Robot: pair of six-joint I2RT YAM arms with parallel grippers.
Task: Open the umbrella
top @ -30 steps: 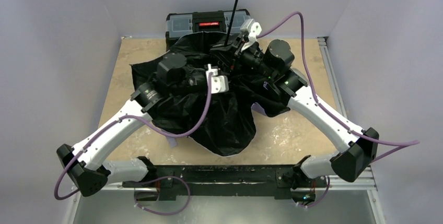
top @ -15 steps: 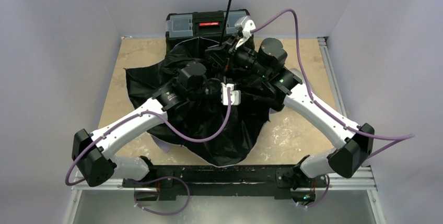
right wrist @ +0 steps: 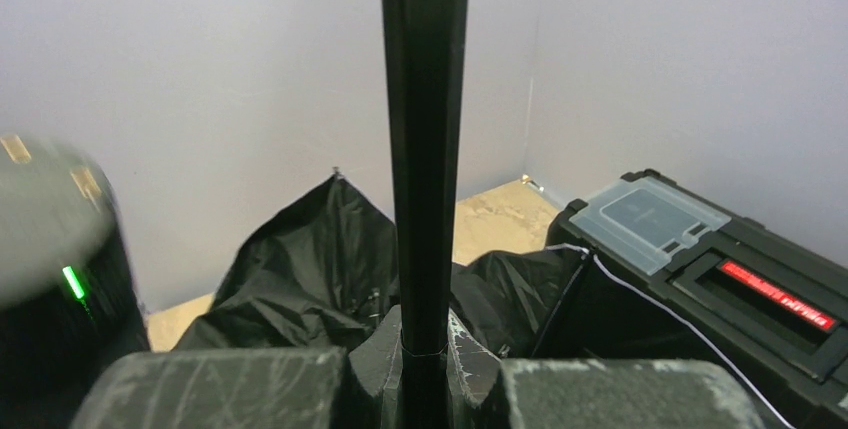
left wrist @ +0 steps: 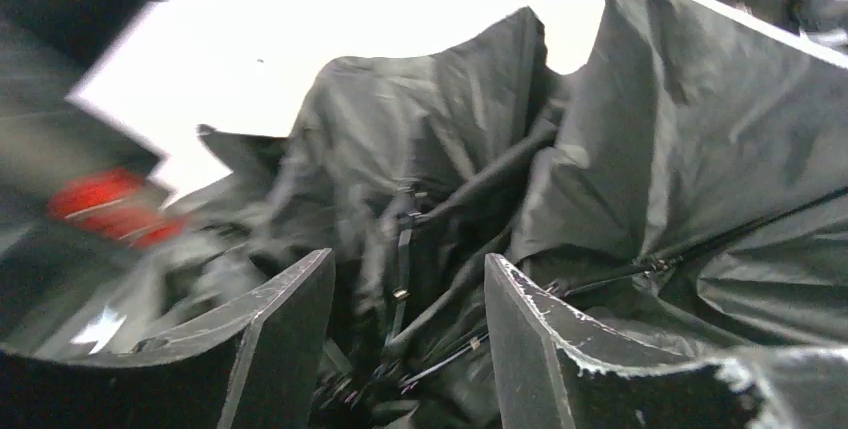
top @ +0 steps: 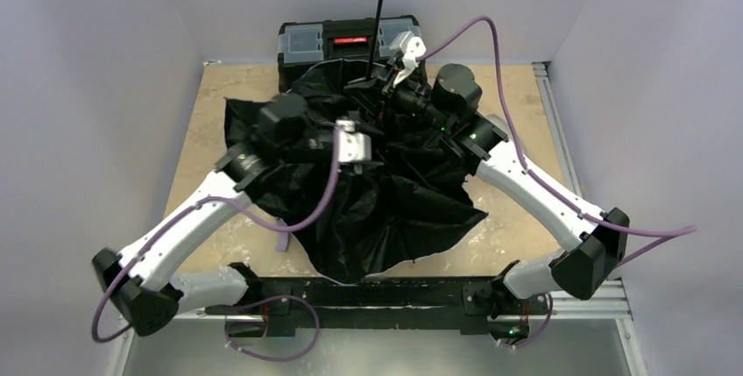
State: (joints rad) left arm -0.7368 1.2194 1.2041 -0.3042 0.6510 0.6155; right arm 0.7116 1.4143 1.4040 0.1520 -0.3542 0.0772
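Observation:
The umbrella (top: 385, 205) lies canopy-down on the table with its black lining up, partly spread. Its thin black shaft (top: 378, 8) rises past the top of the top view, so the handle is out of view. My right gripper (top: 384, 87) is shut on the shaft low down, and in the right wrist view the shaft (right wrist: 424, 149) stands between the closed jaws of that gripper (right wrist: 424, 354). My left gripper (top: 375, 129) hovers over the canopy's middle. In the left wrist view it (left wrist: 408, 299) is open, with black ribs and folded lining (left wrist: 700, 129) between and beyond the jaws.
A black toolbox (top: 307, 41) with a red latch stands at the table's back edge, right behind the umbrella, and shows in the right wrist view (right wrist: 700, 269). Pale walls close in on three sides. Bare tabletop (top: 517, 218) shows right of the canopy.
My left arm swung in toward the shaft, then drew back to the left. The canopy has spread wider toward the front right. The shaft now stands more upright.

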